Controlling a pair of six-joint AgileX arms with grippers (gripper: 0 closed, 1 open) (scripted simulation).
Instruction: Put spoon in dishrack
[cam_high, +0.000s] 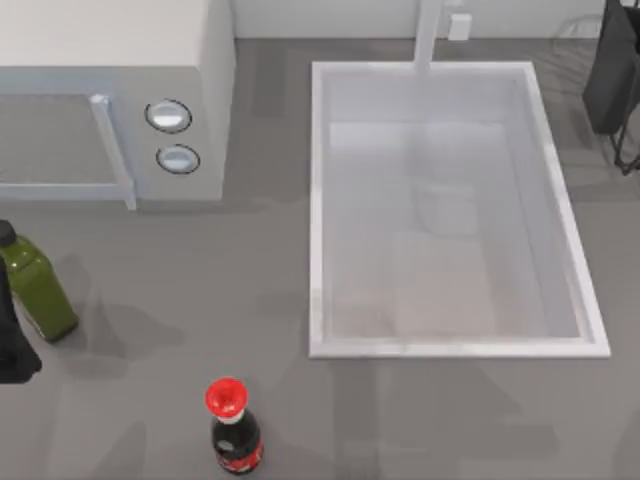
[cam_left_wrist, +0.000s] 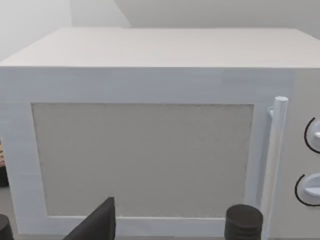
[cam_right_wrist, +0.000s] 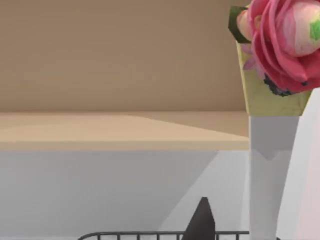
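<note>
The spoon is out of view. The dishrack's thin black wire bars (cam_right_wrist: 150, 234) run along the lower edge of the right wrist view, and a few of its wires (cam_high: 627, 155) show at the table's far right corner. My right gripper (cam_high: 612, 70) is a dark shape over that corner; a dark tip of it (cam_right_wrist: 202, 222) rises just in front of the bars. At the table's left edge, my left gripper (cam_high: 15, 345) sits beside a green bottle (cam_high: 35, 290) and faces the microwave door (cam_left_wrist: 142, 160).
A white microwave (cam_high: 110, 90) fills the back left. The large white sink basin (cam_high: 320, 200) takes the middle and right. A red-capped dark bottle (cam_high: 235, 430) stands near the front edge. A white vase (cam_right_wrist: 267, 175) with a pink flower (cam_right_wrist: 285, 40) stands in front of the rack.
</note>
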